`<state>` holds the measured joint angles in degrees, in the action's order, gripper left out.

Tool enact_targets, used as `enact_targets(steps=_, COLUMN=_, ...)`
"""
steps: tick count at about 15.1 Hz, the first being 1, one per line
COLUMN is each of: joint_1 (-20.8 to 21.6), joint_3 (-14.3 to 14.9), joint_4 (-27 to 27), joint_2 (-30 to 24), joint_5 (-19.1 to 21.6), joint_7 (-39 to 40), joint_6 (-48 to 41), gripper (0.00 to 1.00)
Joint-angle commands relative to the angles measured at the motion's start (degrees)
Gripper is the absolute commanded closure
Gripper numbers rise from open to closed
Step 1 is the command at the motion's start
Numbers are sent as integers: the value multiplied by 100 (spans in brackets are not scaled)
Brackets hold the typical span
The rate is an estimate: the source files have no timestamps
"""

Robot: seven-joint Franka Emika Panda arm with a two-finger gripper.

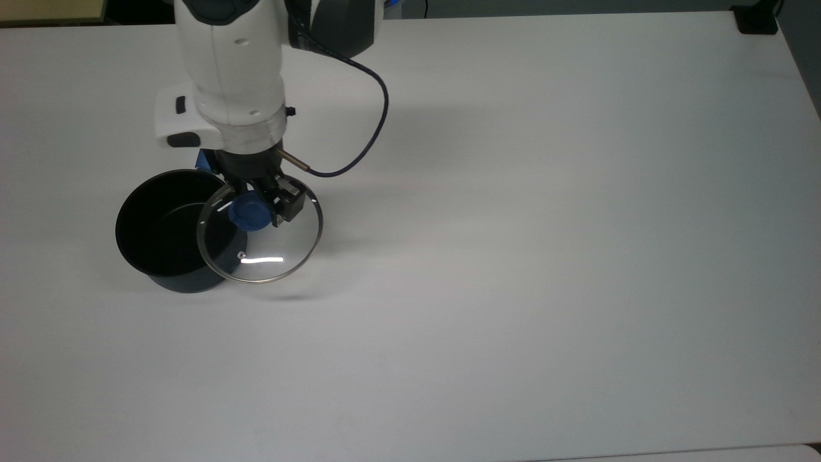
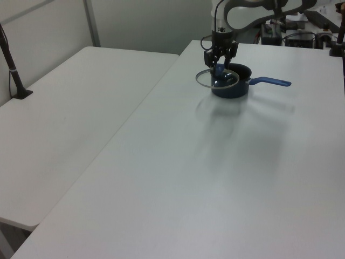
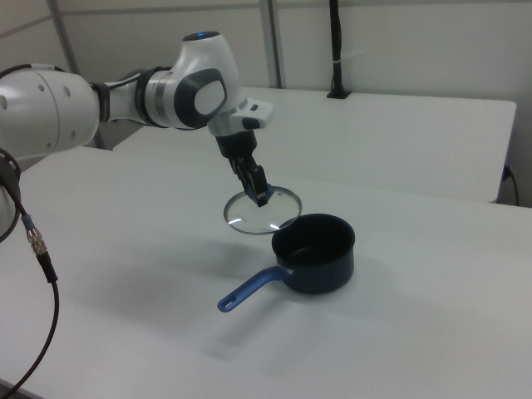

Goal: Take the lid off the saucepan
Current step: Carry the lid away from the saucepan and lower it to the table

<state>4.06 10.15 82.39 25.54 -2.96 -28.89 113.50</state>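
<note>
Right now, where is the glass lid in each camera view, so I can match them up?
Top view: lid left of centre, overlapping the saucepan's right rim.
Left view: lid upper middle, at the saucepan's left edge.
Right view: lid centre, up-left of the saucepan.
Shared landmark: the saucepan.

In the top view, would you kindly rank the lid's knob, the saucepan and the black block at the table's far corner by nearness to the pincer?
1. Knob: gripped in the pincer.
2. Saucepan: just to the top view's left, under the lid's edge.
3. Black block: top view's upper right corner, farthest.
</note>
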Motion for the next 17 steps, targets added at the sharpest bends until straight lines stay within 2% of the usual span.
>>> enact_targets(steps=1, joint_1=305, joint_3=31, joint_4=66, joint_2=-173, joint_5=-135, joint_7=-336, joint_6=-197, gripper=41)
enact_targets(steps=9, joint_1=806, joint_3=22, joint_4=260, joint_2=-50, joint_5=-196, joint_7=-592, joint_6=-127, gripper=41)
enact_targets(steps=17, joint_1=991, joint_3=22, joint_4=523, joint_2=-49, joint_5=-179, joint_7=-627, joint_6=-127, gripper=41)
